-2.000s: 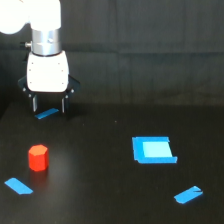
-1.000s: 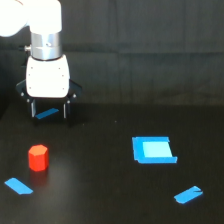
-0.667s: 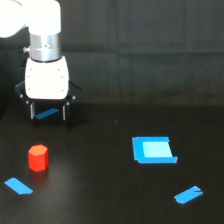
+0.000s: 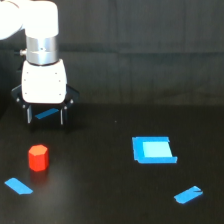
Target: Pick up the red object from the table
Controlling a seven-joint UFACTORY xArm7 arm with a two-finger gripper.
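Black table [image 4: 115, 200] fills the view; the red object [image 4: 38, 157] stands upright near the exterior view's left, below the gripper [image 4: 46, 117], whose fingers are spread and empty; likely light and rigid, best pinched across opposite flat faces.

One red object [image 4: 38, 158], three blue tape strips [image 4: 18, 186] [image 4: 188, 194] [image 4: 47, 114] — one blue sq. patch [image 4: 154, 150].

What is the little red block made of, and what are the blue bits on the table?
The red block looks like matte plastic or painted wood; its flat faces show no shine, so I can't tell which. The blue bits look like thin tape, lying flat on the table. The blue square patch seems to be tape too, with a paler middle.
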